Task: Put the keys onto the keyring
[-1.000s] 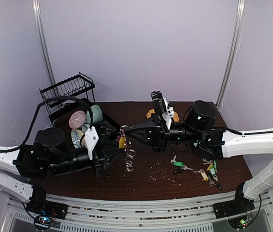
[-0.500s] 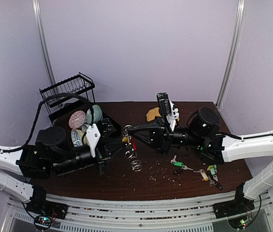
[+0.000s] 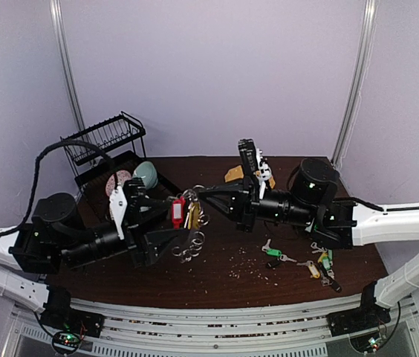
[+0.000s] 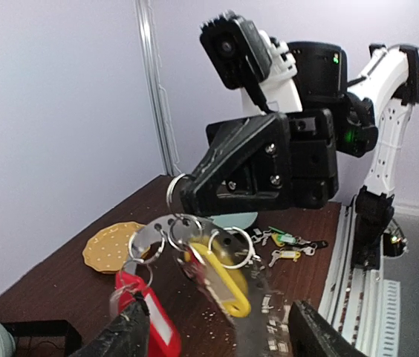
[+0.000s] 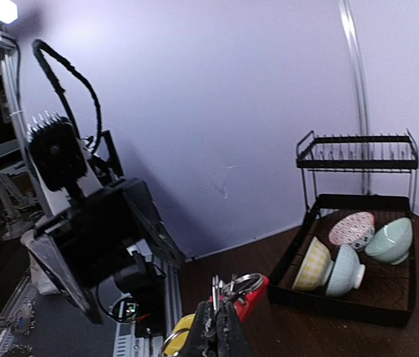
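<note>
My right gripper (image 3: pixel 195 195) is shut on the top of the keyring (image 3: pixel 189 199), which hangs from it above the table. A red-tagged key (image 3: pixel 177 212) and a yellow-tagged key (image 3: pixel 192 214) dangle from the ring, with silver loops (image 3: pixel 187 251) trailing below. In the left wrist view the keyring (image 4: pixel 157 227) hangs from the right gripper (image 4: pixel 182 195), with its red tag (image 4: pixel 146 320) and yellow tag (image 4: pixel 224 279) ahead of my open left gripper (image 4: pixel 217 335). The left gripper (image 3: pixel 166 242) sits just left of and below the ring, touching nothing. Loose keys (image 3: pixel 273 253) lie on the table to the right.
A black dish rack (image 3: pixel 105 145) with several bowls (image 5: pixel 343 260) stands at the back left. A yellow dotted plate (image 4: pixel 113 245) lies behind the right arm. More tagged keys (image 3: pixel 321 264) lie near the right arm's elbow. Crumbs dot the table's front middle.
My left gripper has opened and drawn back to the left. The keyring now hangs from the right gripper alone, its red and yellow tags swinging into view.
</note>
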